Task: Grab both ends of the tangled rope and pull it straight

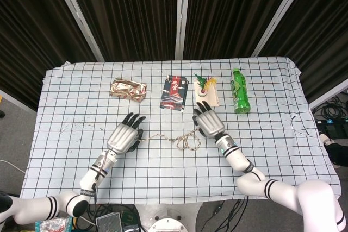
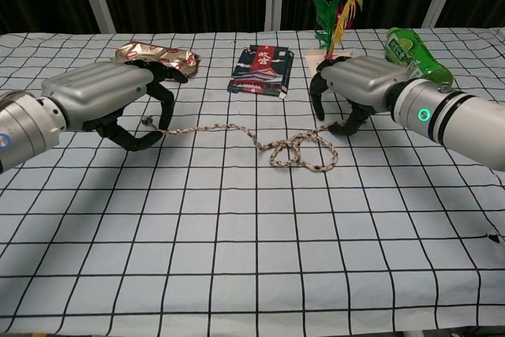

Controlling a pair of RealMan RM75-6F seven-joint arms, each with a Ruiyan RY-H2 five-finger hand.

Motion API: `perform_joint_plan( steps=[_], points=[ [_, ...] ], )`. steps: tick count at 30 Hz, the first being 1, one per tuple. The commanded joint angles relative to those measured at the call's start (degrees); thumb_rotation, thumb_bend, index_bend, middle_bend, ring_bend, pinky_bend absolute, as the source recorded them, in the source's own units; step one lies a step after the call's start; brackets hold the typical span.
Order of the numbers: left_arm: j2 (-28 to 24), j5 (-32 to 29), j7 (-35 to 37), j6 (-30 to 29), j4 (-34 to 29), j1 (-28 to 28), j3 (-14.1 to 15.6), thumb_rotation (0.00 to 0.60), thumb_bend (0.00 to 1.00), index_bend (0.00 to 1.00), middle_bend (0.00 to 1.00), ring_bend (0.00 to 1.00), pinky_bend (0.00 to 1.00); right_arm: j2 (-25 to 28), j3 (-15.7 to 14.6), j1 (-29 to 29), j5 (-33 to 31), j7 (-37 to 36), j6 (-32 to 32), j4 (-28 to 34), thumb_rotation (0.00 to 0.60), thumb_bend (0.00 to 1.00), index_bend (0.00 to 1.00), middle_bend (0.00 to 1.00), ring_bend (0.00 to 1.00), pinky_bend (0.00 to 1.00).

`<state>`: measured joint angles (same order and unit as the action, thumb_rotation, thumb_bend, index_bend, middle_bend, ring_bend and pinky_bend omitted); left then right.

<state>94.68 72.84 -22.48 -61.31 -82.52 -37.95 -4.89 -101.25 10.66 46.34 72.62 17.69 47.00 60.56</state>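
The tangled rope (image 1: 184, 142) lies on the checked cloth between my two hands, with a loose knot (image 2: 300, 151) right of its middle. My left hand (image 1: 124, 136) arches over the rope's left end (image 2: 158, 132), its fingertips down beside the end and the rope pinched between thumb and finger. My right hand (image 1: 205, 123) hovers over the rope's right end (image 2: 341, 125), fingers curved downward and the thumb's tip close to the end. My right hand holds nothing that I can see.
Behind the rope lie a gold foil packet (image 1: 128, 89), a dark snack packet (image 1: 174, 92), a feathered shuttlecock on a white block (image 1: 205, 92) and a green bottle (image 1: 239, 91) on its side. The shuttlecock block stands just behind my right hand.
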Motion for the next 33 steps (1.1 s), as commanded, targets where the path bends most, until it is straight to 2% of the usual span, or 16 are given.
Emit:
perform_joint_plan(
  steps=[1, 14, 24, 27, 33],
  points=[
    [0.00, -0.04, 0.05, 0.16, 0.07, -0.01, -0.15, 0.600, 0.43, 0.57, 0.08, 0.00, 0.00, -0.20, -0.07, 0.12, -0.28, -0.06, -0.11, -0.34, 0.600, 0.29, 0.52, 0.22, 0.00, 0.00],
    [0.10, 0.30, 0.51, 0.84, 0.27, -0.09, -0.47, 0.600, 0.43, 0.57, 0.08, 0.00, 0.00, -0.60, -0.63, 0.40, -1.16, 0.45, -0.38, -1.20, 0.600, 0.33, 0.53, 0.22, 0.00, 0.00],
    [0.15, 0.73, 1.27, 0.59, 0.76, 0.31, -0.50, 0.600, 0.43, 0.58, 0.08, 0.00, 0.00, -0.74, -0.84, 0.19, -1.22, 0.68, 0.71, -1.37, 0.600, 0.43, 0.61, 0.24, 0.00, 0.00],
    [-0.23, 1.21, 2.24, 0.11, 0.81, 0.65, -0.54, 0.600, 0.43, 0.58, 0.08, 0.00, 0.00, -0.13, -1.06, -0.47, -0.50, 0.69, 2.53, -0.23, 0.600, 0.45, 0.63, 0.24, 0.00, 0.00],
    [-1.95, 2.82, 5.32, -2.35, 0.29, 2.24, -0.46, 0.600, 0.43, 0.58, 0.08, 0.00, 0.00, 4.84, -1.77, -3.70, 1.85, 0.82, 8.97, 7.47, 0.600, 0.46, 0.66, 0.26, 0.00, 0.00]
  ],
)
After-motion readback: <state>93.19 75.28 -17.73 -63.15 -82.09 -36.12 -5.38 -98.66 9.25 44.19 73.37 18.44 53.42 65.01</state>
